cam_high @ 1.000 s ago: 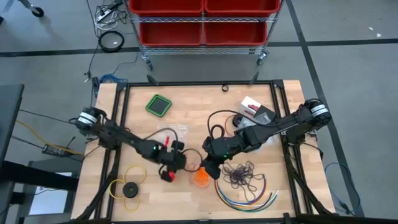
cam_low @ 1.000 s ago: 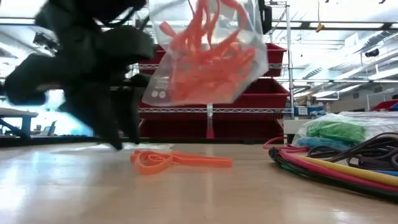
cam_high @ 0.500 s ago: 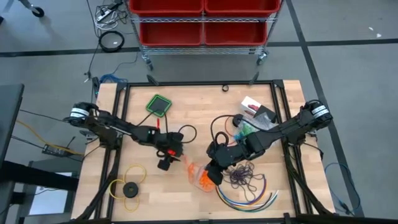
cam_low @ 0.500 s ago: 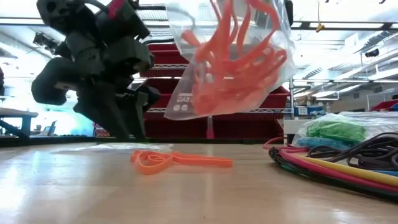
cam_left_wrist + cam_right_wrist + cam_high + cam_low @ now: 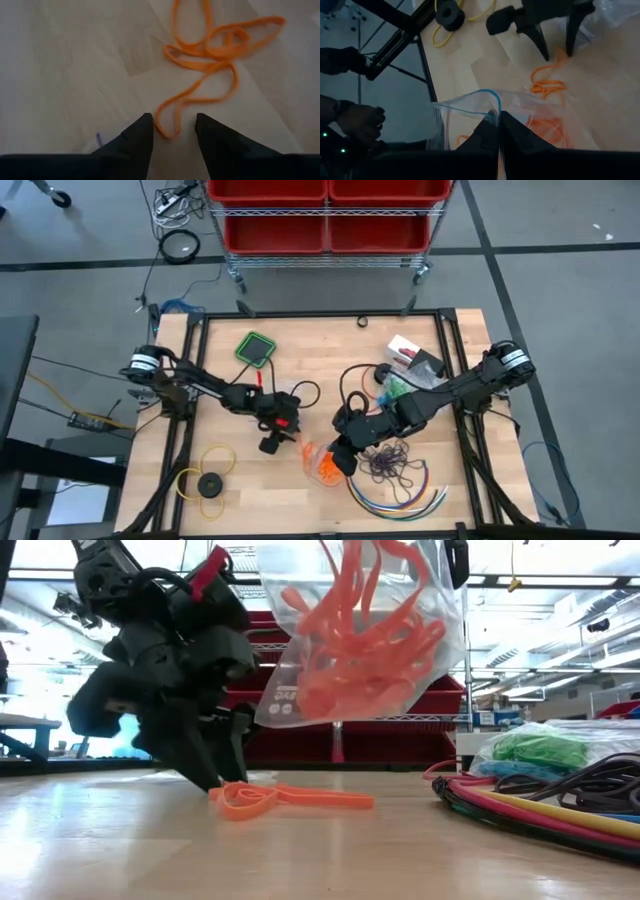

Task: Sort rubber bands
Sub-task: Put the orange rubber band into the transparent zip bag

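Overhead camera looks straight down on the whole table (image 5: 320,340); the low one sits at tabletop level, close; both share loose orange rubber bands (image 5: 285,800).

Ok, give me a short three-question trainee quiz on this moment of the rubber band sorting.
1. True or false: the right gripper is shut on the rim of the clear bag.
2. Which colour are the loose rubber bands lying on the table in front of the left gripper? A) blue B) orange C) green
3. Fill in: the left gripper's jaws stand ____ over one end of those loose bands.

Key
1. True. The bag hangs above the table with orange bands inside.
2. B.
3. Open, one finger on each side of the loop's end.
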{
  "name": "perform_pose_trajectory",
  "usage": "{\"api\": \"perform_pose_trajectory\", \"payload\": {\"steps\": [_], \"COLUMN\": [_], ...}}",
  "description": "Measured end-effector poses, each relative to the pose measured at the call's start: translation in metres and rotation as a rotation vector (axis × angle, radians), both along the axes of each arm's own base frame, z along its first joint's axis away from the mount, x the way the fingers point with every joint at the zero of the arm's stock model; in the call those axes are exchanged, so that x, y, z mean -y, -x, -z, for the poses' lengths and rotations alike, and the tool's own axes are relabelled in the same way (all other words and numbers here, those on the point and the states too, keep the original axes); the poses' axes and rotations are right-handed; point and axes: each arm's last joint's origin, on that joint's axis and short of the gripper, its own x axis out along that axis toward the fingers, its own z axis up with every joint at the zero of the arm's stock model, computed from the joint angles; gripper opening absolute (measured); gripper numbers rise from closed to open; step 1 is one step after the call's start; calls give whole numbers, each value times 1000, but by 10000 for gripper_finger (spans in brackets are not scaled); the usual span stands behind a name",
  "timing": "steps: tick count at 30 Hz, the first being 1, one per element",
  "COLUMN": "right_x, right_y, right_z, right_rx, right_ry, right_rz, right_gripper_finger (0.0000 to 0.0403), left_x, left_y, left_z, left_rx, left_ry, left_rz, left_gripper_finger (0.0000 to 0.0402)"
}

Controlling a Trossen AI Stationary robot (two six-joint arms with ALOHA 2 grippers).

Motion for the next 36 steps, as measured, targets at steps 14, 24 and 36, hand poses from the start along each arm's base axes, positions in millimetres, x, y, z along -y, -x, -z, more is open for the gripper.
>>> {"api": "perform_pose_trajectory", "payload": {"steps": [14, 24, 36], "right_x": [-1, 5, 33], "right_y": [0, -3, -16], "right_z": [0, -1, -5], "right_rx": [9, -1, 27], "right_ry": [19, -28, -137], "right_rz": [-29, -73, -80], "right_gripper_finger": [4, 4, 4], "left_x": [13, 63, 132], "left_y": [5, 20, 11], "left_z": [-2, -94, -209], "left_rx": [-52, 124, 491], "left_ry": [-39, -25, -178], "left_rz": [-22, 47, 95], "left_gripper_finger": [6, 2, 1]}}
